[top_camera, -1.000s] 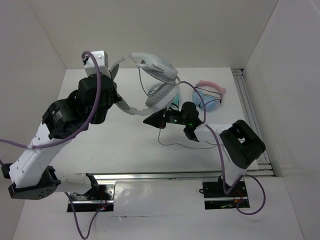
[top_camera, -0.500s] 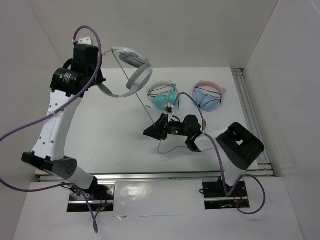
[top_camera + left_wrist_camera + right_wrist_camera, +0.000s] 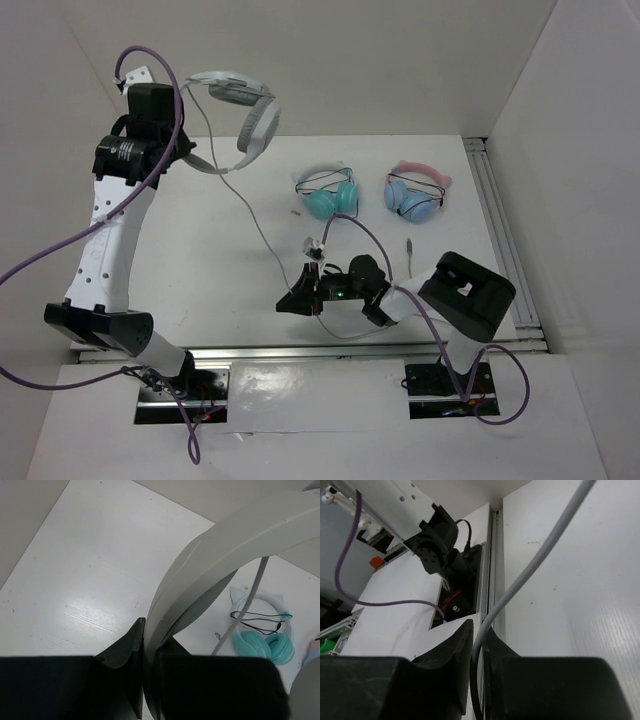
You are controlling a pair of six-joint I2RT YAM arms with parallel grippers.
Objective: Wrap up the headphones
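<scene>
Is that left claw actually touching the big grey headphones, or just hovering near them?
Touching. The left wrist view shows the left gripper shut on the headphones, with the headband pinched between its jaws and no gap on either side.

- Left fingers point(image 3: 187, 150) held the grey-white headphones point(image 3: 240, 105) aloft over the table's point(image 3: 200, 260) far left.
- Their cable point(image 3: 250, 217) slanted down to the right fingers point(image 3: 295, 300).
- A teal pair point(image 3: 328, 195) and a pink-banded pair point(image 3: 415, 193) lay side by side.
</scene>
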